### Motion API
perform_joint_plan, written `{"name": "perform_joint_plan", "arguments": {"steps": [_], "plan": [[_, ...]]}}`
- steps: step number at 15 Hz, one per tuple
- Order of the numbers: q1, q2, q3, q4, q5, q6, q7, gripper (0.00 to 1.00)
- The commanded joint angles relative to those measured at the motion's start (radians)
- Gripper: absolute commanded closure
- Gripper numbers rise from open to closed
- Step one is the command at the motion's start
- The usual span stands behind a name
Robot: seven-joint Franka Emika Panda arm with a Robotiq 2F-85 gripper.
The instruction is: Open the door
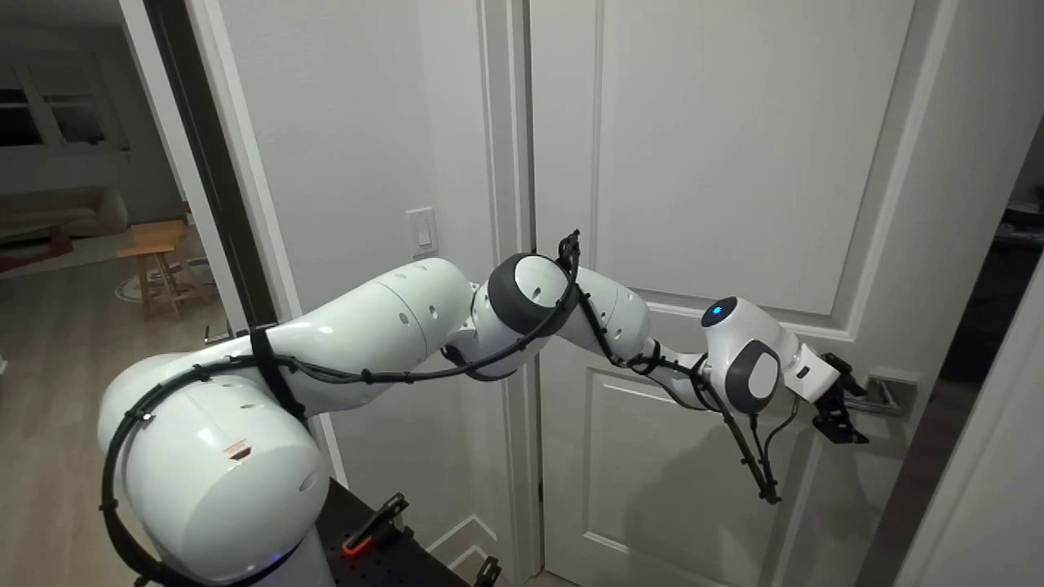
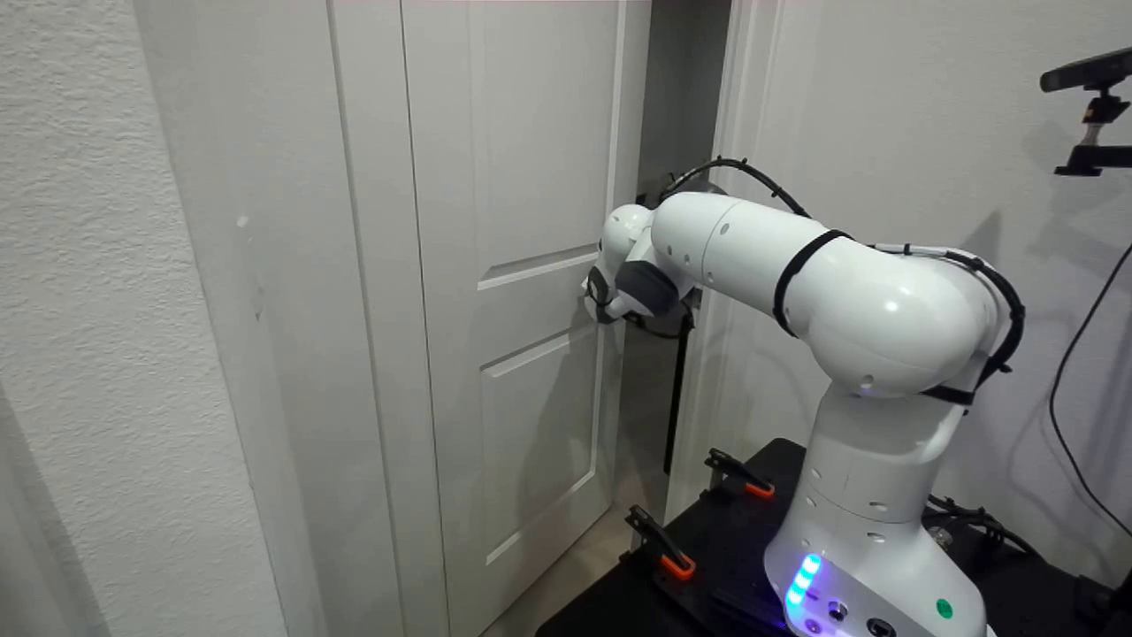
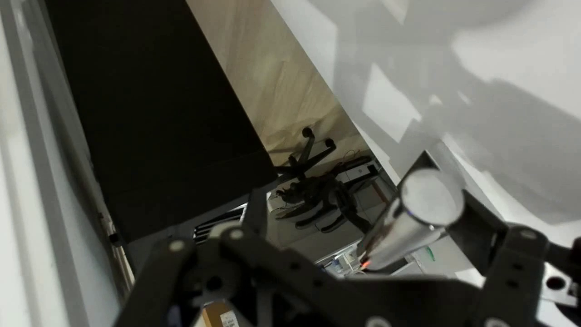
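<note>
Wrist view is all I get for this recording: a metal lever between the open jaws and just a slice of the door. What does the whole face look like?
Observer: In both exterior views, the door has raised rectangular panels, one above the other.
Operator: Its edge away from the lever is out of my picture. Does that side stand open?
Observer: No. In both exterior views it runs close along the frame, with only a thin dark line between.
Operator: And what is past that edge?
Observer: In an exterior view, a light switch sits on the wall there.
</note>
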Motion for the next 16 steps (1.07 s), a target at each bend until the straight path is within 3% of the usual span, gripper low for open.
{"name": "perform_joint_plan", "arguments": {"steps": [1,5,9,16], "plan": [[-0.028,-0.052,0.041,0.041,0.001,-0.053,-0.013,0.0],[-0.029,-0.103,0.059,0.034,0.006,-0.077,-0.026,0.0],[0.003,-0.178,0.042,-0.006,0.001,-0.191,-0.027,0.0],[0.129,-0.389,-0.009,-0.151,-0.019,-0.442,-0.1,0.0]]}}
